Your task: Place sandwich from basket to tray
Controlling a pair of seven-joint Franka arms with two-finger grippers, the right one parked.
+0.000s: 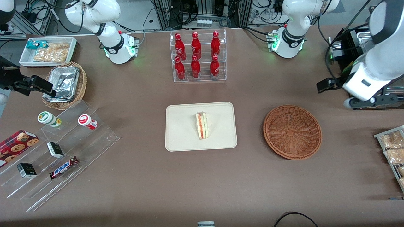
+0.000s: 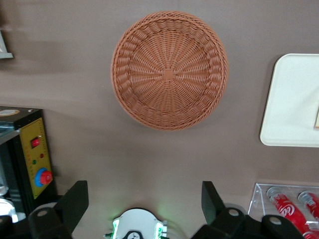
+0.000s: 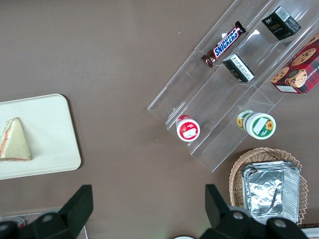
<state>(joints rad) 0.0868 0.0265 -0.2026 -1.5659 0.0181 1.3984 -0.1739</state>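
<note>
Front view: sandwich [image 1: 202,125] lies on the tray [image 1: 180,138], near its middle, cut edge up. Basket [image 1: 292,131] sits beside the tray toward the working arm's end of the table [image 1: 202,189], nothing in it. Left arm is pulled up and off to that end, above the table edge, well apart from the basket; claw not clearly seen here.

Left wrist view: claw [image 2: 144,206] hangs high over bare table, fingers [image 2: 75,201] spread wide apart, holding nothing. Basket in view ahead, tray corner [image 2: 291,99] beside it.

Right wrist view: sandwich [image 3: 14,140] standing on its edge on tray [image 3: 55,134].
</note>
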